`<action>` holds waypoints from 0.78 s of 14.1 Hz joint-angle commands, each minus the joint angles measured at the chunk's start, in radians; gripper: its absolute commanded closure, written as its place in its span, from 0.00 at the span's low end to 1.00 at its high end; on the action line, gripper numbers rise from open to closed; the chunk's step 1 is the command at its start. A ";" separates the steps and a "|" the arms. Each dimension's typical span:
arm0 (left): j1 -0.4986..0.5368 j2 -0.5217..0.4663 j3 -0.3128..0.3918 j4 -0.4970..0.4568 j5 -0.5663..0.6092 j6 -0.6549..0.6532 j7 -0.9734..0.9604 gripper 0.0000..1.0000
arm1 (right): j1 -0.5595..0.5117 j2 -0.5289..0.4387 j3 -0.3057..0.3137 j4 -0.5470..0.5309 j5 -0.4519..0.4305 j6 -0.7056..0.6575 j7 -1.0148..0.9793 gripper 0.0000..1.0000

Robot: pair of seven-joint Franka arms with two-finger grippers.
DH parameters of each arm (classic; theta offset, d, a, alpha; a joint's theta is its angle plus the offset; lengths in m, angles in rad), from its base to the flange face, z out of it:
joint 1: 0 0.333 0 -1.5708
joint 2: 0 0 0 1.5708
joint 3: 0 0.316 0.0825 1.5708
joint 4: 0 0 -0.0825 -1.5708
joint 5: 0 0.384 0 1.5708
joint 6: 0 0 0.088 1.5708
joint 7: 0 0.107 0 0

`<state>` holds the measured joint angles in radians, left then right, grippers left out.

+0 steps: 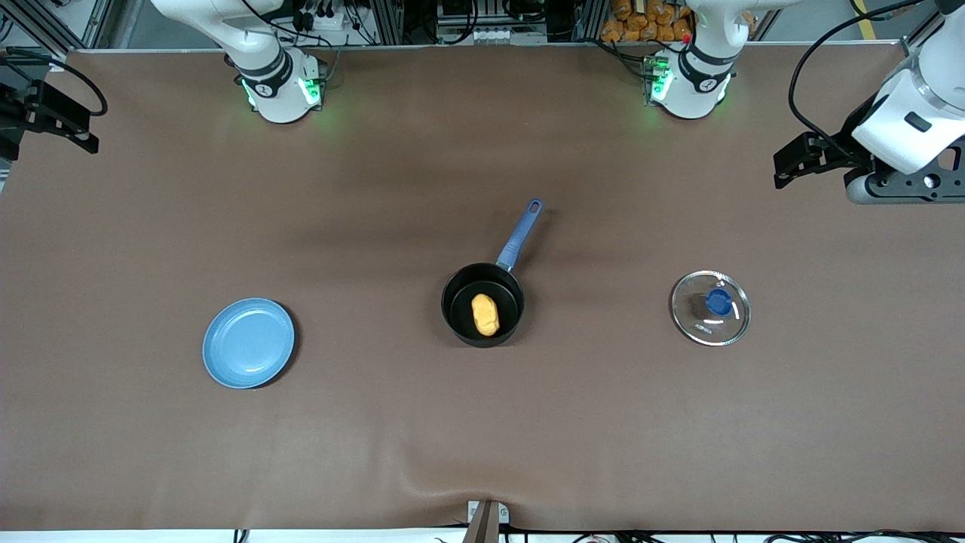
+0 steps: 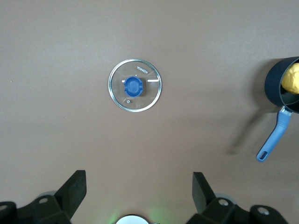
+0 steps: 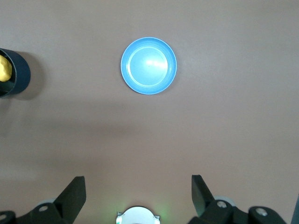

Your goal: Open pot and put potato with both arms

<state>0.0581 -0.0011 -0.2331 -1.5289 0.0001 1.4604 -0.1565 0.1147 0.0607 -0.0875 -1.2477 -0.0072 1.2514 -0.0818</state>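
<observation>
in the middle of the surface (image 1: 482, 422) we see the pot (image 1: 482, 304) uncovered, the potato (image 1: 485, 314) inside it. its lid (image 1: 711, 307) lies toward the left arm's end, the plate (image 1: 248, 342) toward the right's. left gripper (image 2: 139, 186) and right gripper (image 3: 138, 186) hang high, fingers apart, empty.

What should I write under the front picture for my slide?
Potato sits in the open pot; lid and plate rest beside it.
</observation>
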 commanded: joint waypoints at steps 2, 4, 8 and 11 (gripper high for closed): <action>-0.052 -0.149 0.046 -0.186 0.037 0.072 0.003 0.00 | -0.044 -0.139 0.025 -0.281 0.023 0.198 -0.004 0.00; -0.079 -0.152 0.083 -0.189 0.037 0.066 0.003 0.00 | -0.062 -0.171 0.034 -0.374 0.023 0.264 -0.004 0.00; -0.092 -0.145 0.107 -0.182 0.037 0.055 -0.001 0.00 | -0.052 -0.119 0.034 -0.371 0.023 0.302 0.001 0.00; -0.081 -0.139 0.109 -0.162 0.021 0.055 -0.003 0.00 | -0.053 -0.085 0.034 -0.317 0.035 0.316 0.010 0.00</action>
<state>-0.0193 -0.1307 -0.1318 -1.6931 0.0128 1.5065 -0.1560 0.0813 -0.0368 -0.0665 -1.5970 0.0056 1.5640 -0.0804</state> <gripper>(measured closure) 0.000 0.000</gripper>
